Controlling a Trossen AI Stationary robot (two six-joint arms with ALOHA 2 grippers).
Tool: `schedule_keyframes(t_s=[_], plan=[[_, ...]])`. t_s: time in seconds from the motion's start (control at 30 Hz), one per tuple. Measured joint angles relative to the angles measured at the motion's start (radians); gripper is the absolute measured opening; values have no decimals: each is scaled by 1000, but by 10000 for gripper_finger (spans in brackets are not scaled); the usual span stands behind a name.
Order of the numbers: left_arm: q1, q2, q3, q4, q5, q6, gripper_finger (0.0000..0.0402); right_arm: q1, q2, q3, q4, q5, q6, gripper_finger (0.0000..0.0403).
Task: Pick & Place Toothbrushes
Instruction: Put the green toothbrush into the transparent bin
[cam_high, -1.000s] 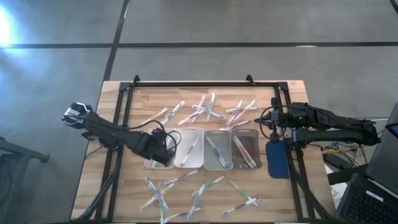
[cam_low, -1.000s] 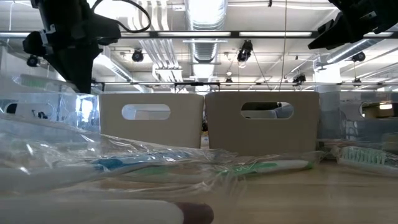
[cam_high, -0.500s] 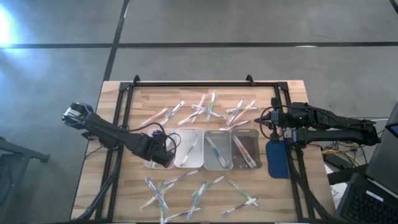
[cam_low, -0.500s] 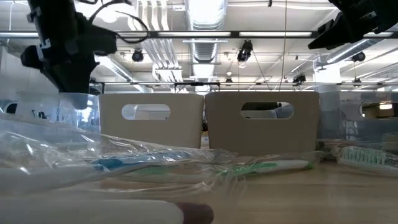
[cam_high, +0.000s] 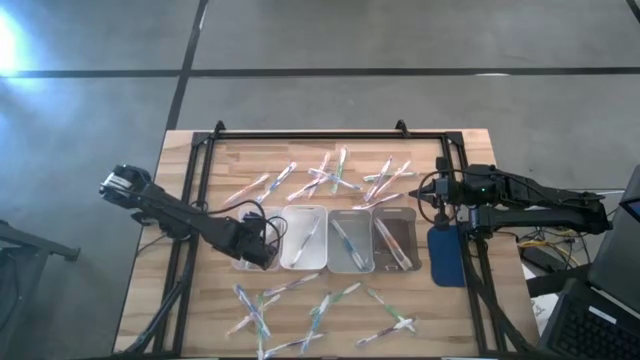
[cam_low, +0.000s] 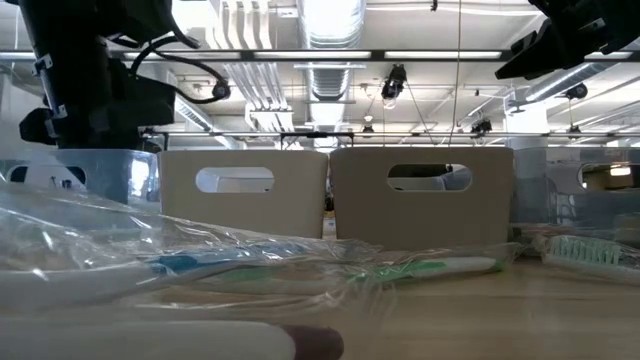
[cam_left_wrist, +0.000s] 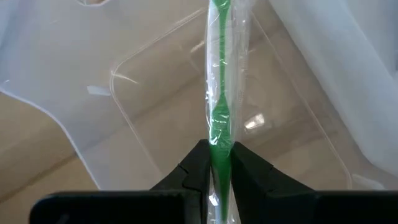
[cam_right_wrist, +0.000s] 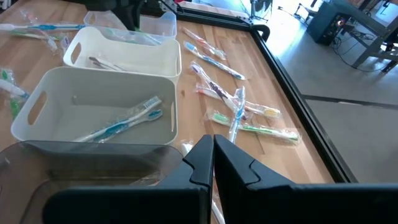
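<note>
You see two dark, near-black arms of slim jointed links. The left arm (cam_high: 185, 215) ends in a pale grey cap at its outer joint, and black cables loop beside its wrist. The right arm (cam_high: 530, 205) carries a small green light on its wrist block, with thin cables running along the links. The left gripper (cam_left_wrist: 216, 174) has two matte black, angular fingers (cam_left_wrist: 194, 168) tapering to narrow tips. The right gripper (cam_right_wrist: 213, 155) has the same black, faceted fingers.
</note>
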Motion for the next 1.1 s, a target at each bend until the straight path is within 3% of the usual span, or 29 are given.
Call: schedule_keyframes(t_s=[0.57, 1.1], plan=[[0, 0, -61, 95, 10, -23, 55, 0, 0, 0, 0, 0, 0, 8], [0, 0, -60, 101, 41, -6, 150, 0, 0, 0, 0, 0, 0, 8]])
